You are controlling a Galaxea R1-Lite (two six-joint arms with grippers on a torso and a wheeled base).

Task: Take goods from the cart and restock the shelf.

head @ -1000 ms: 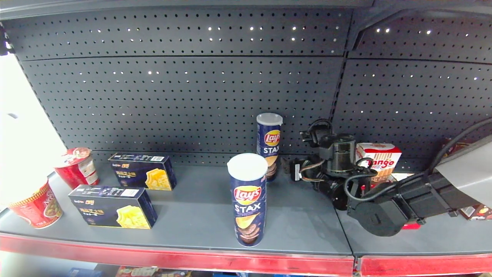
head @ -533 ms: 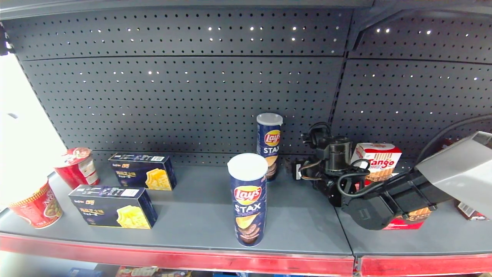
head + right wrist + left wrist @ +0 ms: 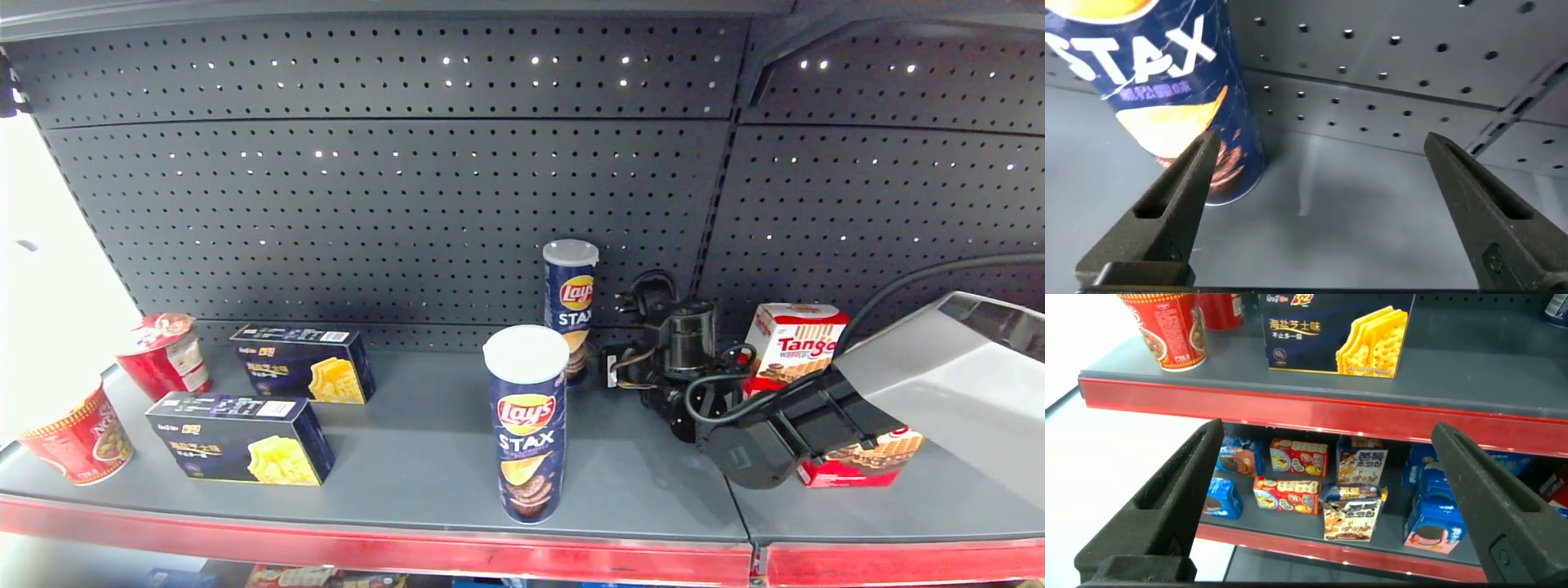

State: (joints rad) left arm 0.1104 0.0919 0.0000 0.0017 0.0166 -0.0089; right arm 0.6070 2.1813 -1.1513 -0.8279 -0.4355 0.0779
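Two cans shelved, near can (image 3: 526,420) and far can (image 3: 570,306); my right gripper (image 3: 1315,212), wide and empty, sits beside the far one. Placement seems unfinished; next, keep nudging it left.

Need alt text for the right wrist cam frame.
The right gripper is open, its two black fingers spread above a grey shelf. A blue chip can stands on the shelf behind one finger, and a perforated back panel rises beyond.
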